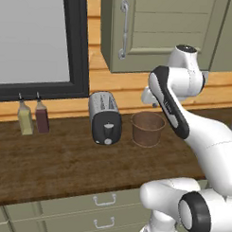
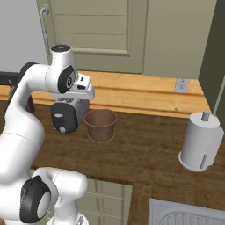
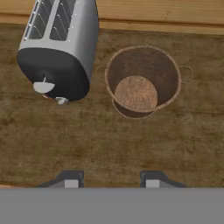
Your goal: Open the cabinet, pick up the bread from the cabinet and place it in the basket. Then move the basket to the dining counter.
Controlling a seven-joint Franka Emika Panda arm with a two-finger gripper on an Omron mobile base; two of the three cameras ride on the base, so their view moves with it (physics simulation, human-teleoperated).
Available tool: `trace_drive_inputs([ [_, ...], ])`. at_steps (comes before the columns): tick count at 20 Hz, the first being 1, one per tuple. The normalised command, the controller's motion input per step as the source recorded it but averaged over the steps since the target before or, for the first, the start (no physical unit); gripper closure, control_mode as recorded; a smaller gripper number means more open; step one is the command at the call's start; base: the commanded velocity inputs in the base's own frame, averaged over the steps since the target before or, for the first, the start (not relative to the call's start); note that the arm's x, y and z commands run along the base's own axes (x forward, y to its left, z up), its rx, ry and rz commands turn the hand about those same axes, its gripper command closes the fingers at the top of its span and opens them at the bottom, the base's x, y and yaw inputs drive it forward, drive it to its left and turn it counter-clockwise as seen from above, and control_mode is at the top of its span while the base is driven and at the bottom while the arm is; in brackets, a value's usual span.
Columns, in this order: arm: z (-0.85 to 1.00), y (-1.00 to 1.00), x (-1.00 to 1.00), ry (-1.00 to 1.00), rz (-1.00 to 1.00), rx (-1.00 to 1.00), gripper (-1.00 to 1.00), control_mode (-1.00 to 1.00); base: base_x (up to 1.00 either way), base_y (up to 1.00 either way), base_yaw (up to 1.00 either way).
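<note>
The olive-green cabinet hangs over the counter with its door closed, its silver bar handle on the left edge; the door also shows in the right base view. The bread is hidden. The round woven basket stands upright on the wood counter right of the toaster, and the hand view looks into it and finds only its woven bottom. My gripper is open, held above the counter in front of the basket, holding nothing. The dining counter is out of view.
A silver toaster stands close left of the basket. Two bottles sit below a dark-framed window. A paper towel roll and a sink lie to the right. Drawers line the counter front.
</note>
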Motion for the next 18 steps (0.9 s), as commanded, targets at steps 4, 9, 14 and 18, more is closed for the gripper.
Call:
trace_drive_inputs([
  [4,-0.01,0.03,-0.49,-0.12,0.03,0.0,-1.0,-1.0,0.0,0.0,0.0],
  [9,0.28,0.55,-0.42,-0.53,0.0,0.0,-1.0,-1.0,0.0,0.0,0.0],
  [14,0.62,0.65,-0.07,-0.43,-0.03,0.03,-1.0,-1.0,0.0,0.0,0.0],
  [18,0.88,0.53,-0.16,-0.24,-0.05,0.07,-1.0,-1.0,0.0,0.0,0.0],
])
